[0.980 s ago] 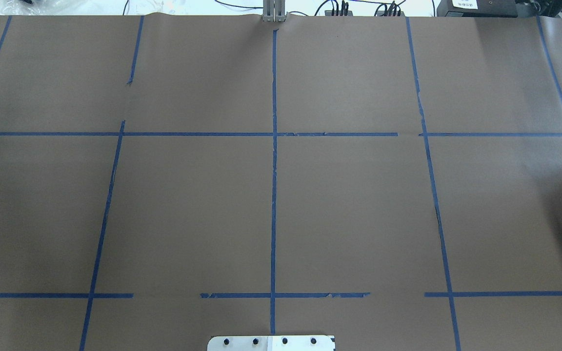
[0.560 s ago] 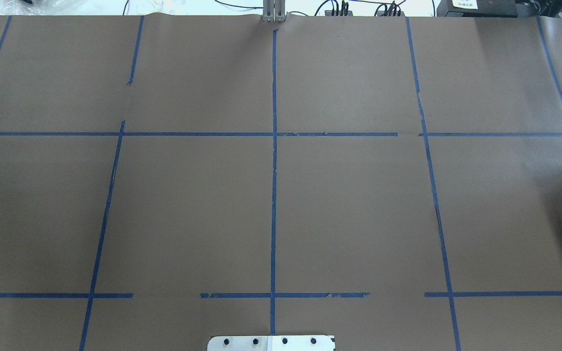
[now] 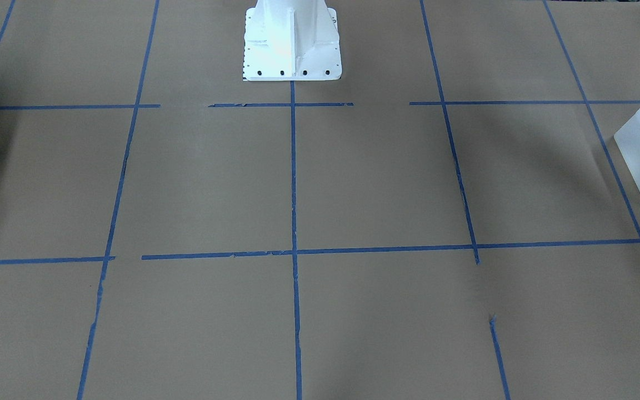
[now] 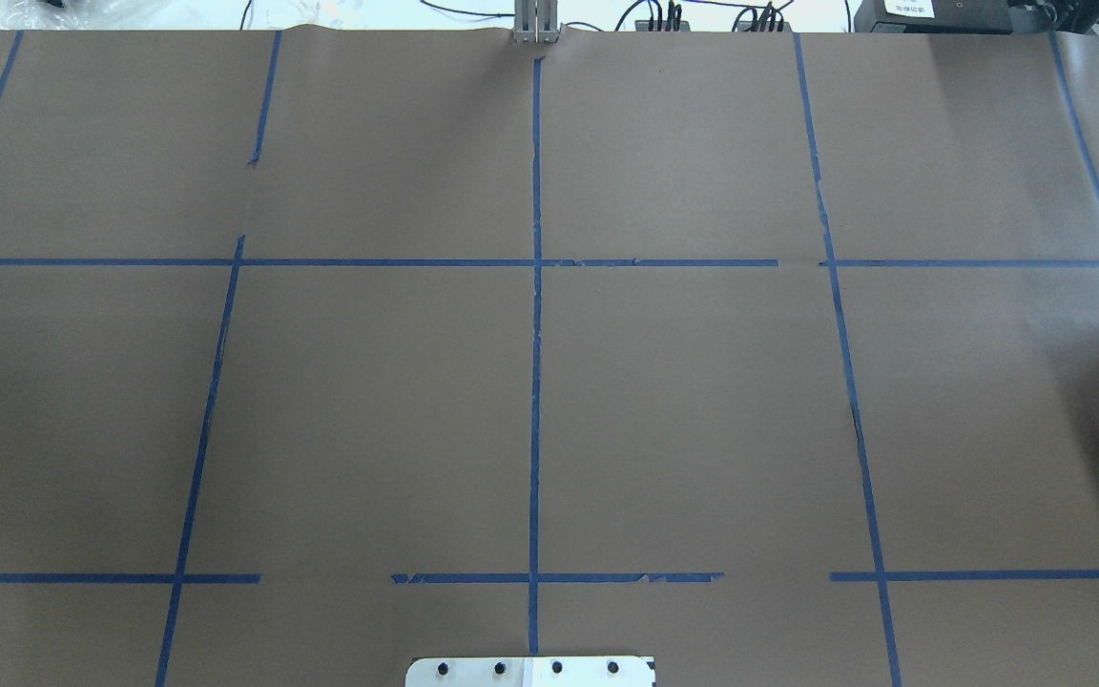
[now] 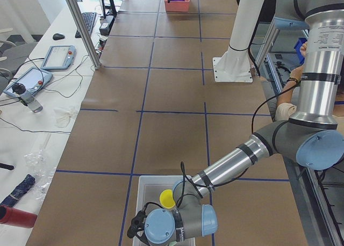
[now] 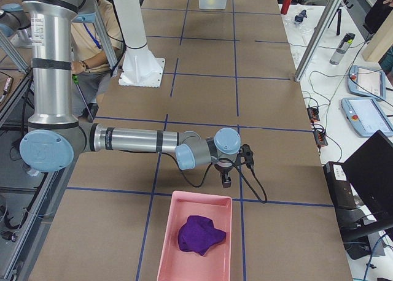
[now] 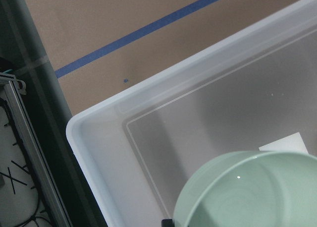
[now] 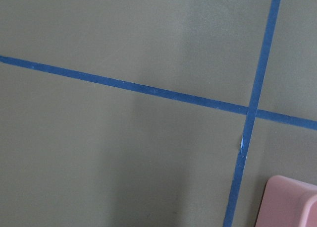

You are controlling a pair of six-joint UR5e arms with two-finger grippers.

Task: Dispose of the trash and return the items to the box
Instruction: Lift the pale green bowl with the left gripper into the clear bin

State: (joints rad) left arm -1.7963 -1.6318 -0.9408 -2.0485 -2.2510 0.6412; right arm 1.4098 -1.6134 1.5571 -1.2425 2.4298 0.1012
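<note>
The box (image 7: 99,138) is a translucent white bin at the table's left end; it also shows in the front view (image 3: 639,161) and the exterior left view (image 5: 141,192). The yellow cup (image 5: 167,199) stands inside it. The mint-green bowl (image 7: 252,192) fills the lower right of the left wrist view, over the box's inside. The left arm's wrist (image 5: 180,223) hangs over the box, and its fingers are nearly shut. The right gripper (image 6: 226,181) points down at the paper beside a pink tray; I cannot tell whether it is open or shut.
The pink tray (image 6: 195,232) holds a crumpled purple cloth (image 6: 201,235), and its corner shows in the right wrist view (image 8: 290,202). The white robot base (image 3: 292,50) stands at the table's edge. Brown paper with blue tape lines (image 4: 536,382) covers the table.
</note>
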